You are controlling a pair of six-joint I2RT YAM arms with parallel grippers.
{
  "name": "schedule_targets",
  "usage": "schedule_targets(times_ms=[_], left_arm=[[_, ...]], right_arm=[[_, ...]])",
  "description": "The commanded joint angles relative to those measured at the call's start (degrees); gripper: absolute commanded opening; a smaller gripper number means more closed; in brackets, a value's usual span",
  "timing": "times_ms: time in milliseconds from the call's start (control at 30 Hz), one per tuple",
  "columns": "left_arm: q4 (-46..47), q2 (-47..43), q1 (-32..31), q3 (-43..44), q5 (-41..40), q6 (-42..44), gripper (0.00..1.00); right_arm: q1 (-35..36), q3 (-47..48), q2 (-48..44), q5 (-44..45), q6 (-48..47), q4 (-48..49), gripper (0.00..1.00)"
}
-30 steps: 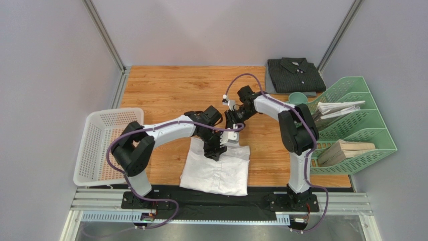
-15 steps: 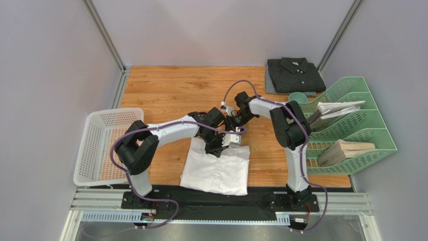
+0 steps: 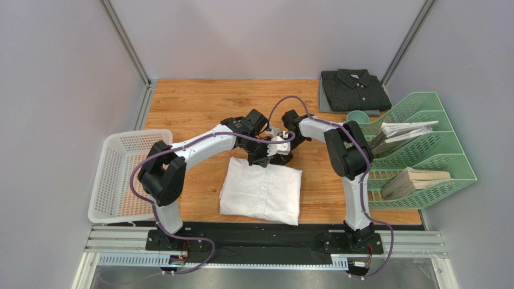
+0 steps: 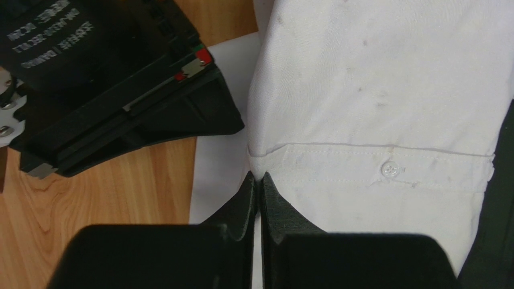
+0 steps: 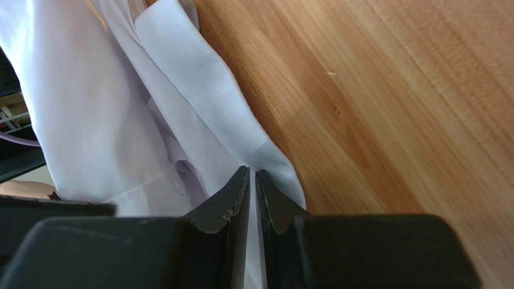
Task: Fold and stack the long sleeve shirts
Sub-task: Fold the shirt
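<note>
Seeing left gripper (image 4: 258, 180) pinched tight on white shirt (image 3: 262, 192) far edge, mid-table. Right gripper (image 5: 252, 174) nearly closed, seemingly nipping same cloth. Charcoal shirt (image 3: 353, 90) folded at 1 o'clock.

Both arms reach to the middle of the worktop (image 3: 193, 108), wrists nearly touching. The left gripper (image 4: 259, 180) and right gripper (image 5: 252, 174) each pinch the far edge of the white shirt (image 3: 262, 191).

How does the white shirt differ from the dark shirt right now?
The white shirt is white; the dark shirt is striped charcoal. The white shirt lies mid-table near the arms; the dark shirt sits at the far right corner. The left tool and right tool pinch the white shirt's far edge; the dark shirt is untouched. Both are folded.
</note>
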Motion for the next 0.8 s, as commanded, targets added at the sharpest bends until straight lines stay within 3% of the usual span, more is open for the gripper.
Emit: schedule_targets(times_ms=[0,200,333,533,667,767], left_arm=[[1.8,2.7,1.3,3.8,-0.4,2.0,0.0],[2.9,5.6,1.3,5.3,-0.5,2.5,0.0],[1.7,4.3,2.0,5.3,-1.1,0.5,0.26],[-1.5,-4.3,11.0,0.7,4.8,-6.3,0.56],[-3.5,-6.8,17.0,-2.1,7.7,-15.2,0.66],[-2.4,-7.9,20.4,-5.8,11.0,-23.1,0.68]], right_arm=[[0.0,1.9,0.1,0.9,-1.9,-0.1,0.16],[-0.3,4.4,0.5,2.1,-2.7,-1.5,0.17],[-2.3,9.1,0.2,5.6,-4.7,-5.3,0.22],[-7.1,14.3,-6.3,7.5,-9.3,-13.8,0.43],[-8.2,6.2,-16.1,7.4,-12.3,-14.7,0.56],[-8.2,-1.1,-20.2,7.8,-13.0,-14.5,0.57]])
